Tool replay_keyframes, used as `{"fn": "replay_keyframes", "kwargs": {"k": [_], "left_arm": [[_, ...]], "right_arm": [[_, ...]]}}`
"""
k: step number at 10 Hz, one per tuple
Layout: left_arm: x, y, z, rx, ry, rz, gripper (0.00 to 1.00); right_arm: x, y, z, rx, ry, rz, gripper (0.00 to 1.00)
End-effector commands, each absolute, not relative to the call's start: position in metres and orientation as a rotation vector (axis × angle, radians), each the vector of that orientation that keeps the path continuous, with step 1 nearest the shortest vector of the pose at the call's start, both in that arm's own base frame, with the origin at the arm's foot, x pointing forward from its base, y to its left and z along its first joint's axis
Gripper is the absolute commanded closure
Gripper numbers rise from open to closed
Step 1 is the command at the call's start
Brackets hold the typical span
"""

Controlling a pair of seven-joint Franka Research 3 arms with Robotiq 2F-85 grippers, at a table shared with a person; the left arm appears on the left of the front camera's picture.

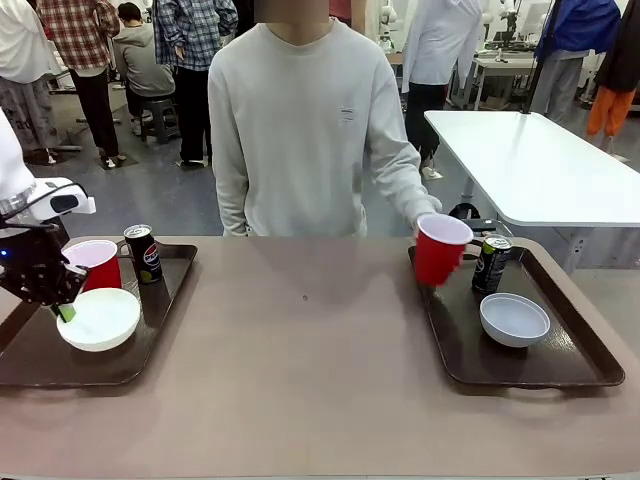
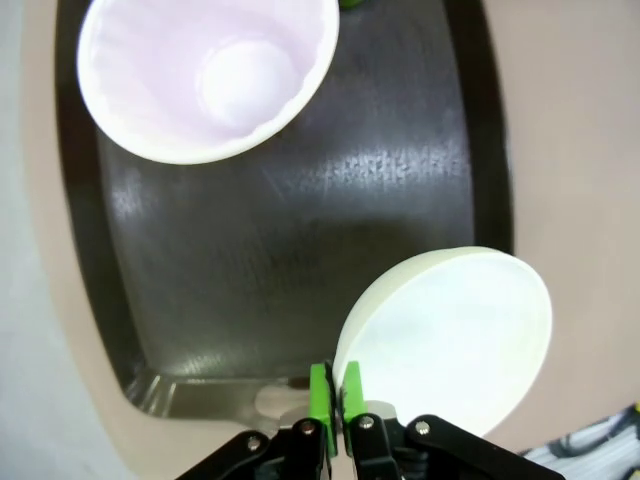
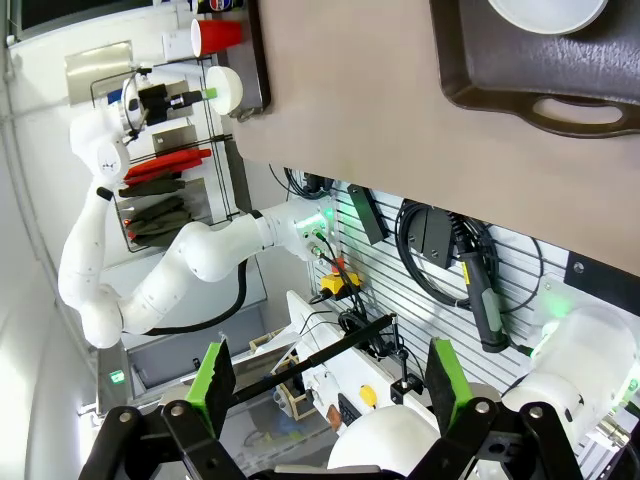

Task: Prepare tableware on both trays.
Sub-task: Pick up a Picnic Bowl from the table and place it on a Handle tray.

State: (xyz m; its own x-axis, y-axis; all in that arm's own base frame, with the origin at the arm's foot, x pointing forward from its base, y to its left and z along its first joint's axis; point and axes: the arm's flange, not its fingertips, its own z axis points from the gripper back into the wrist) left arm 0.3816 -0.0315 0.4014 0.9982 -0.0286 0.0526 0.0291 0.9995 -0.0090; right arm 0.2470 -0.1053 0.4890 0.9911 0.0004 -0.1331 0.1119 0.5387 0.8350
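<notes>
The left gripper (image 1: 66,312) had its jaws clenched on the rim of the cream-white round bowl (image 1: 99,318) over the left dark brown plastic tray (image 1: 160,330), beside a slim dark can (image 1: 143,253) (blue-red Pepsi logo); the right gripper (image 3: 330,385) had its jaws released.

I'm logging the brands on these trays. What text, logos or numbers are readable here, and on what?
Left tray's can: a round red, white and blue emblem and white lettering, too small to read.
Right tray's can: green markings, unreadable.
Red cups, bowls: no print.
Person's sweatshirt: small chest mark, illegible.
</notes>
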Motion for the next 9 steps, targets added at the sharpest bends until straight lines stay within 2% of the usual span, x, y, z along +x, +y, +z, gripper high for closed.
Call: {"fn": "replay_keyframes", "kwargs": {"k": [1,7,8,9], "left_arm": [[0.383,-0.029,0.383,0.037,-0.045,0.017,0.94],[0.388,-0.037,0.351,0.060,0.006,0.010,0.94],[0.389,-0.039,0.349,0.058,0.016,0.005,0.35],[0.388,-0.039,0.350,0.057,0.015,0.011,0.34]], "right_arm": [[0.250,-0.103,0.490,1.019,0.117,-0.085,0.00],[0.250,-0.103,0.490,1.019,0.117,-0.085,0.00],[0.250,-0.103,0.490,1.019,0.117,-0.085,0.00],[0.250,-0.103,0.490,1.019,0.117,-0.085,0.00]]}}
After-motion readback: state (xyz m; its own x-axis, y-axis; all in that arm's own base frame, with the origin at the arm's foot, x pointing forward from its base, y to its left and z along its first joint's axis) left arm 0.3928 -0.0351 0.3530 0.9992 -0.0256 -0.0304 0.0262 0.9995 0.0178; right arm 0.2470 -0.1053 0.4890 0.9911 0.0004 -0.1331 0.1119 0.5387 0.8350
